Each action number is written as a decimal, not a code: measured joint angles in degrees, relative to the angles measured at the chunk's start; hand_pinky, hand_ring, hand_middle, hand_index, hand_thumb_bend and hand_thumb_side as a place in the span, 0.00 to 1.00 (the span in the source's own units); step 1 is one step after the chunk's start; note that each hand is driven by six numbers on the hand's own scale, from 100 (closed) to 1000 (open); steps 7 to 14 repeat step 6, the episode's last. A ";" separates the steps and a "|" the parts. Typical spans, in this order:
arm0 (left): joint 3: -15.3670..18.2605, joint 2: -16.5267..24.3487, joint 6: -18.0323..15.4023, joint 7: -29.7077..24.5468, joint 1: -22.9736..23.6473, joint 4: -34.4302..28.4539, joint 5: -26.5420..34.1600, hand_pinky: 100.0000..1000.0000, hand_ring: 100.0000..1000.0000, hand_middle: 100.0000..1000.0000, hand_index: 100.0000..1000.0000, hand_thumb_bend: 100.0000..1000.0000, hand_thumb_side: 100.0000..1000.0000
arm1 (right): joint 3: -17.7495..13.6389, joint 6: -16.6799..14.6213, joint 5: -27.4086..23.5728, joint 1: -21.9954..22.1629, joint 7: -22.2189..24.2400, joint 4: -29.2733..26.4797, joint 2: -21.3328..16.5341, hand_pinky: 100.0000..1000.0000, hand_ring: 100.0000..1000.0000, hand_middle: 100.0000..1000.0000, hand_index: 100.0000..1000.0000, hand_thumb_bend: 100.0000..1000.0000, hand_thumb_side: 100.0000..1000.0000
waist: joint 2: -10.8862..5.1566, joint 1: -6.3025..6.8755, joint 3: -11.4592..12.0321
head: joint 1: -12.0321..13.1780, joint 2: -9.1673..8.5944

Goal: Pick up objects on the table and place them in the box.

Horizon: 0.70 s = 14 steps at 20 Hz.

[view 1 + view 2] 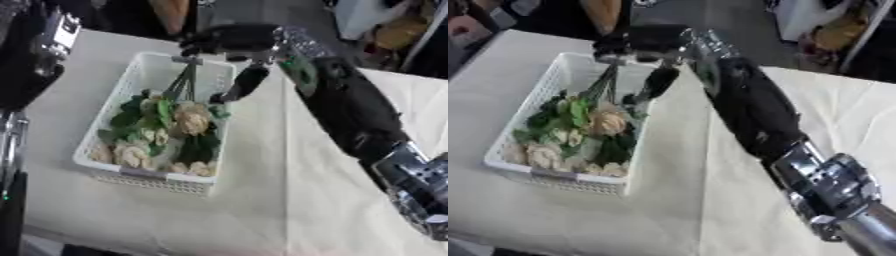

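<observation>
The bunch of artificial cream roses with green leaves and dark green stems [179, 125] lies inside the white perforated plastic basket [105, 170], blooms toward the near end and stems angled up toward the far rim. The stem ends are gathered at the fingers of the right hand [636, 42], which sits over the basket's far end. The fingers appear curled about the stem tips, with the thumb hanging down beside the basket's right wall; contact is judged probable but is not clearly resolved.

The left hand [26, 75] shows only as a dark mass at the left edge of the left eye view, well apart from the basket; whether it is open or closed cannot be determined.

Risks from this position:
- If the hand lifts away before letting go fully, the stems may catch and drag the bunch back out.
- The stems rest high against the far rim; on release they may spring or tip over the edge onto the cream-coloured cloth-covered counter [262, 200].
- The thumb lies near the right wall; a sideways withdrawal could knock or shift the light basket.

No further loose objects are visible on the counter.
</observation>
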 measured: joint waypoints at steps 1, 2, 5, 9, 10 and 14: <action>0.07 0.36 0.12 0.12 0.35 -0.01 -0.07 0.45 0.64 0.74 0.73 0.00 0.75 | -0.27 -0.78 -1.96 -0.09 -0.78 -2.70 -2.43 1.00 1.00 1.00 1.00 0.37 0.23 | -0.18 -0.02 -0.46 | 0.73 0.00; 0.25 0.63 0.23 0.24 0.70 -0.02 -0.29 0.45 0.64 0.75 0.73 0.00 0.75 | -0.83 -1.64 -3.68 -0.11 -1.64 -5.37 -4.98 1.00 1.00 1.00 0.99 0.36 0.15 | -0.36 -0.06 -0.97 | 1.45 0.00; 0.70 1.61 0.67 0.66 1.82 -0.09 -0.85 0.45 0.64 0.75 0.73 0.00 0.75 | -3.64 -3.69 -7.74 0.38 -4.56 -13.40 -12.57 1.00 1.00 1.00 0.98 0.35 0.07 | -0.73 -0.05 -2.35 | 3.30 0.00; 0.74 1.91 0.80 0.78 2.13 -0.10 -1.01 0.45 0.64 0.75 0.73 0.00 0.75 | -4.71 -3.50 -8.82 0.97 -6.15 -15.93 -14.79 1.00 1.00 1.00 0.94 0.34 0.00 | -0.88 -0.04 -2.67 | 3.76 0.00; 0.74 1.91 0.80 0.78 2.13 -0.10 -1.01 0.45 0.64 0.75 0.73 0.00 0.75 | -4.71 -3.50 -8.82 0.97 -6.15 -15.93 -14.79 1.00 1.00 1.00 0.94 0.34 0.00 | -0.88 -0.04 -2.67 | 3.76 0.00; 0.74 1.91 0.80 0.78 2.13 -0.10 -1.01 0.45 0.64 0.75 0.73 0.00 0.75 | -4.71 -3.50 -8.82 0.97 -6.15 -15.93 -14.79 1.00 1.00 1.00 0.94 0.34 0.00 | -0.88 -0.04 -2.67 | 3.76 0.00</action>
